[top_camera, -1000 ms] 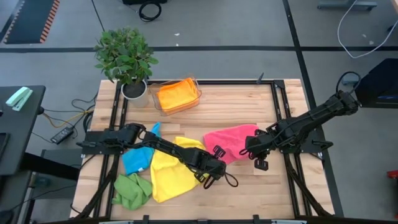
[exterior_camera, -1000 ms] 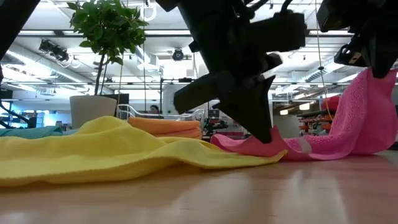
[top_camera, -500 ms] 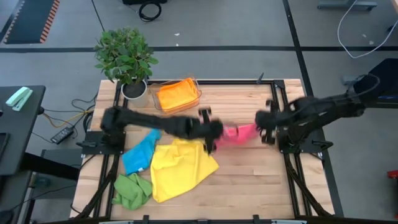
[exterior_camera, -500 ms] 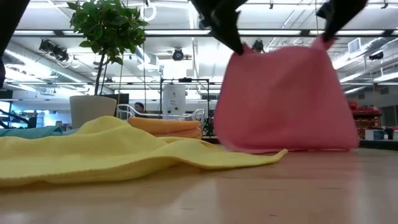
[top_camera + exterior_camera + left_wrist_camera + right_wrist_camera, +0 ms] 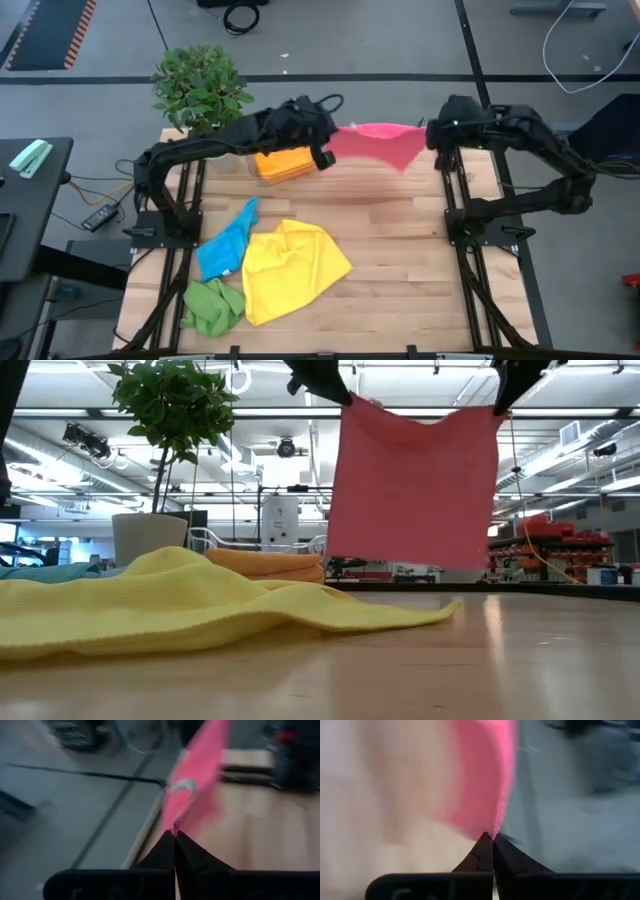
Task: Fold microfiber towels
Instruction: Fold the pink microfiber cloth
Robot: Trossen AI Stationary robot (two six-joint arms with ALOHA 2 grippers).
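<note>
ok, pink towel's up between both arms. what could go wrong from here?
1. The left tool and right tool each pinch only a corner tip of the pink towel; either could slip.
2. It hangs over the table's far edge, near the orange towel and plant; lowering there could snag or miss.

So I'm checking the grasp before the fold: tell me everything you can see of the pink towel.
The pink towel is a plain, soft, fuzzy-looking square cloth, hanging spread out in the air above the far part of the table. The left gripper is shut on one top corner, the right gripper shut on the other. Its top edge sags slightly between them, its lower edge hangs free, and nothing else touches it.
</note>
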